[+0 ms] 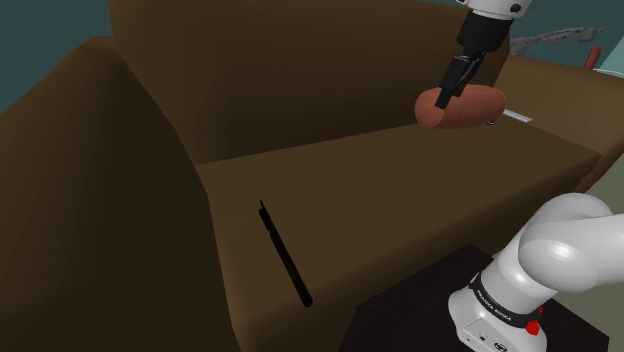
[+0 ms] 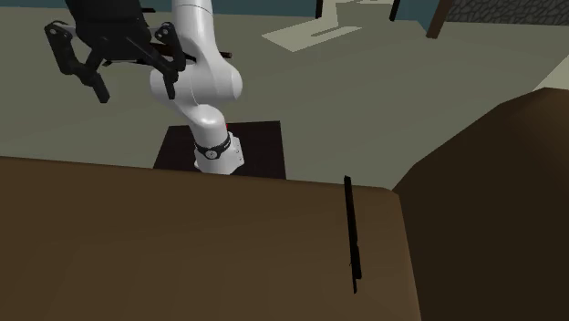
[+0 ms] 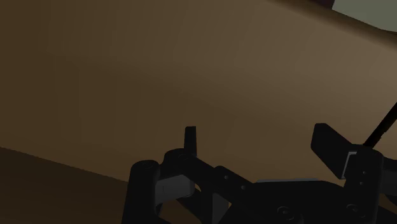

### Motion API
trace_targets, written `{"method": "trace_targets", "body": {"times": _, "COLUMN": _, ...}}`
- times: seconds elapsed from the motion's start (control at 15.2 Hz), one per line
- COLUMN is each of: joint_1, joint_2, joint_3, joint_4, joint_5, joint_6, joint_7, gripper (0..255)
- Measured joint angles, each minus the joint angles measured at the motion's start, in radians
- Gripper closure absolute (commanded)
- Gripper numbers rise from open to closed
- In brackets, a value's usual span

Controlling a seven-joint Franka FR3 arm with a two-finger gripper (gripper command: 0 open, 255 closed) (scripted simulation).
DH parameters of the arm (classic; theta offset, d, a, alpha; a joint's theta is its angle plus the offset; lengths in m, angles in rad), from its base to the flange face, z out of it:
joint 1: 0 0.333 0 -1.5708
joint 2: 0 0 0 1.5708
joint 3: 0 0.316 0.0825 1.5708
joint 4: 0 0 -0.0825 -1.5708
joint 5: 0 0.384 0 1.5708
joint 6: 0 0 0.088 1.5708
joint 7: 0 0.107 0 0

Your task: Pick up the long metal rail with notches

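Nothing of the pick-up is looking done yet. The long, thin black rail (image 1: pixel 285 255) is lying flat on the seat of the big brown sofa (image 1: pixel 420 200), close along the seat's edge by the tall brown armrest (image 1: pixel 100 210). It is running from about mid-seat out to the seat's front edge, and nothing is touching it. In the second exterior view the rail (image 2: pixel 351 237) is sitting just inside that same corner of the seat, with one end right at the front edge.

The black two-finger pincer (image 2: pixel 132 87) is hanging high above the other end of the seat, well apart from the rail, and its fingers are standing wide apart with nothing between them. The wrist view is showing the same: the pincer (image 3: pixel 259 143) is gaping over plain brown upholstery. In the shoulder view the pincer (image 1: pixel 445 98) is showing in front of a rounded reddish-brown cylinder (image 1: pixel 465 108) near the seat's back edge. I cannot tell whether they are touching.

As I am judging it, the whole job is still ahead: carrying the pincer across the seat to the armrest edge, lining its fingers across the rail's narrow width, coming down, closing and lifting.
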Motion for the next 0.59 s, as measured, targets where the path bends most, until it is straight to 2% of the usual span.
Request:
{"method": "trace_targets", "body": {"times": 0.2, "joint_1": 0.004, "joint_2": -0.008, "joint_3": 0.023, "joint_4": -0.037, "joint_5": 0.018, "joint_6": 0.031, "joint_7": 0.033, "gripper": 0}}
{"method": "trace_targets", "body": {"times": 0.59, "joint_1": 0.024, "joint_2": -0.007, "joint_3": 0.134, "joint_4": -0.142, "joint_5": 0.104, "joint_6": 0.148, "joint_7": 0.185, "gripper": 0}}
